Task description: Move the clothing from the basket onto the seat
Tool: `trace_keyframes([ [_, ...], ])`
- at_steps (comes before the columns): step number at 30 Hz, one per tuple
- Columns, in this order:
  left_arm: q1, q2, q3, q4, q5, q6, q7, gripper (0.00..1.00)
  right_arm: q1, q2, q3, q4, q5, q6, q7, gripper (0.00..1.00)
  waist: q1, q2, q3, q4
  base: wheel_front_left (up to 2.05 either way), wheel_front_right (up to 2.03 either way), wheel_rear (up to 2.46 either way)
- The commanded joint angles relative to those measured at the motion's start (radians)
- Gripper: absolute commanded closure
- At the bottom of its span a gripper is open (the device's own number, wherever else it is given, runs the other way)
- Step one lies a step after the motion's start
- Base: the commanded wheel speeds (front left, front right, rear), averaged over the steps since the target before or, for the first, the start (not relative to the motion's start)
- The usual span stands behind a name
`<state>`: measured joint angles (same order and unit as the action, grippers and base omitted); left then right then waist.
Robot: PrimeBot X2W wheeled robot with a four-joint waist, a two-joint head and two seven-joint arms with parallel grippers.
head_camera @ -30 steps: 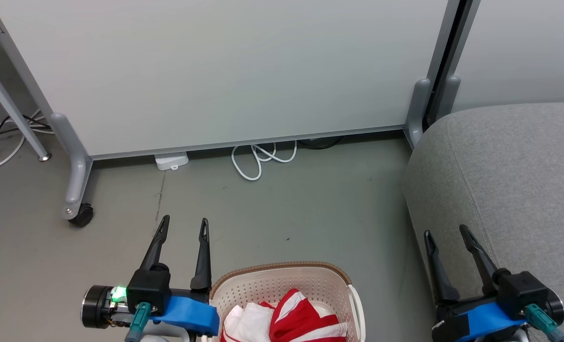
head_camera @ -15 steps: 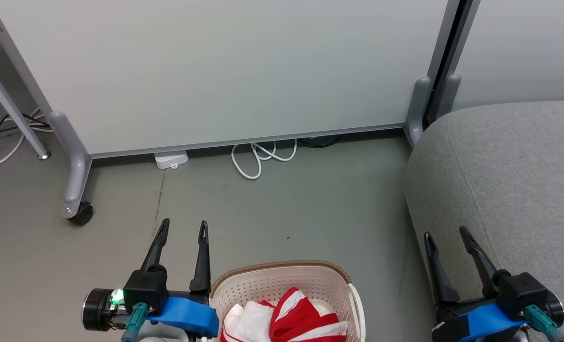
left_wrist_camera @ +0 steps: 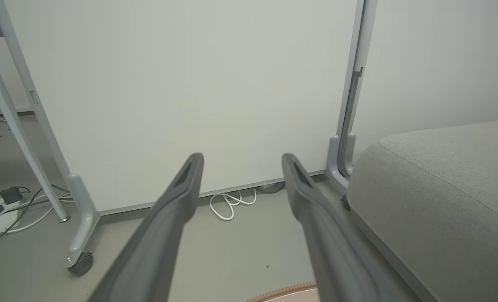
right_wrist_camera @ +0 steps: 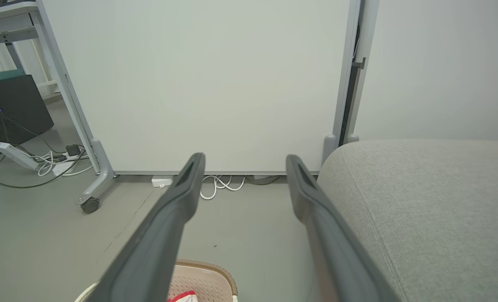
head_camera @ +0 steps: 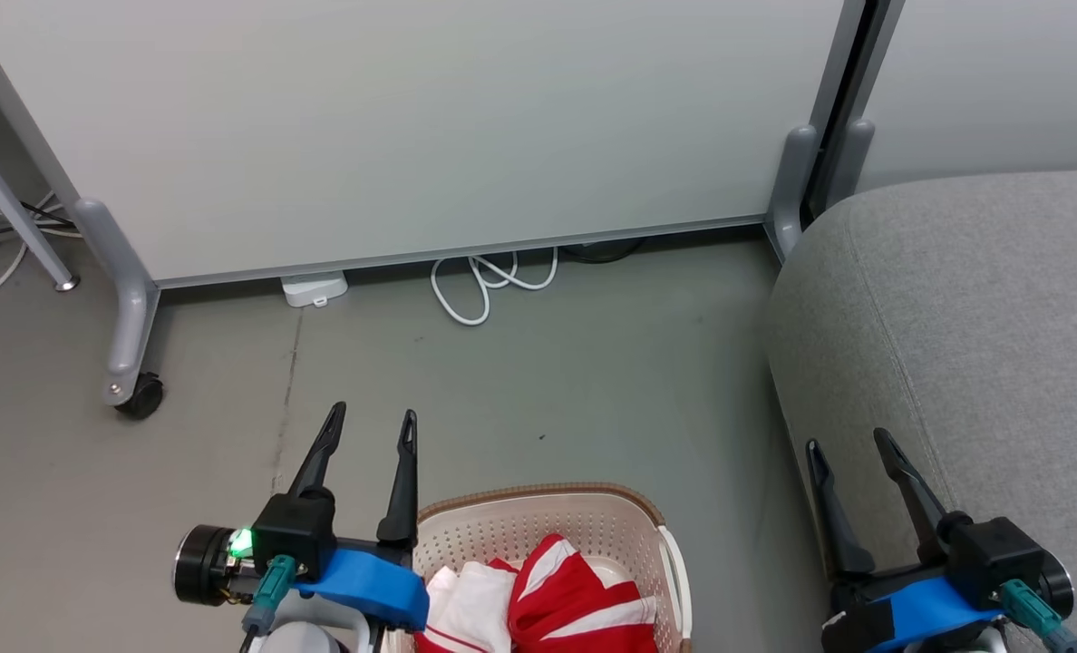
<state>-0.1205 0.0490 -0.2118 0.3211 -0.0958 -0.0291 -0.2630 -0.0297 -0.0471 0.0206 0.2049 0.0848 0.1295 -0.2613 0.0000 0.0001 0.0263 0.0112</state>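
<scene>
Red and white clothing [head_camera: 548, 608] lies bunched in the cream basket [head_camera: 538, 521] on the floor at the bottom middle of the head view; a corner of it [right_wrist_camera: 184, 297] shows in the right wrist view. The grey seat [head_camera: 965, 317] fills the right side. My left gripper [head_camera: 371, 419] hovers open just left of the basket's rim, holding nothing. My right gripper [head_camera: 848, 444] stands open over the seat's front left edge, also with nothing in it. Both pairs of fingers [left_wrist_camera: 177, 197] [right_wrist_camera: 307, 193] point toward the white partition.
A white wheeled partition [head_camera: 412, 127] stands across the back, with a caster [head_camera: 140, 396] at the left. A coiled white cable [head_camera: 484, 286] and a small white box [head_camera: 314, 290] lie under it. A table leg [head_camera: 13, 218] stands far left. Bare grey floor [head_camera: 548, 381] lies between basket and partition.
The head camera has tipped slightly, so the scene sits a little higher in the picture. My left gripper has shifted a little forward and right toward the basket. The right gripper holds still.
</scene>
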Motion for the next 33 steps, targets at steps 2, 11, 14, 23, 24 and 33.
trace_keyframes([
  [2,-0.041,0.003,-0.011,0.031,0.013,-0.022,-0.003,0.00,-0.016,-0.006,0.003,-0.007,-0.005,0.002,-0.006,0.00,0.0000,-0.0001,0.025,-0.019,0.00,0.00,0.00],
  [11,-0.184,0.019,-0.065,0.192,0.055,-0.075,-0.003,0.00,-0.077,-0.006,0.017,-0.031,-0.016,0.002,-0.006,0.00,0.0000,-0.0001,0.143,-0.099,0.00,0.00,0.00],
  [14,-0.240,0.028,-0.092,0.258,0.068,-0.086,-0.003,0.00,-0.114,-0.008,0.026,-0.041,-0.013,0.002,-0.005,0.00,0.0000,-0.0001,0.202,-0.127,0.00,0.00,0.00],
  [23,-0.403,0.057,-0.205,0.493,0.099,-0.101,-0.003,0.00,-0.225,-0.012,0.054,-0.076,0.008,0.002,-0.005,0.00,0.0000,-0.0001,0.368,-0.208,0.00,0.00,0.00],
  [24,-0.419,0.061,-0.218,0.526,0.103,-0.102,-0.003,0.00,-0.237,-0.012,0.059,-0.081,0.011,0.002,-0.005,0.00,0.0000,-0.0001,0.388,-0.217,0.00,0.00,0.00],
  [33,-0.577,0.073,-0.352,0.791,0.088,-0.101,0.000,0.00,-0.329,-0.010,0.091,-0.126,0.030,0.002,-0.005,0.00,0.0000,-0.0001,0.554,-0.275,0.00,0.00,0.00],
])
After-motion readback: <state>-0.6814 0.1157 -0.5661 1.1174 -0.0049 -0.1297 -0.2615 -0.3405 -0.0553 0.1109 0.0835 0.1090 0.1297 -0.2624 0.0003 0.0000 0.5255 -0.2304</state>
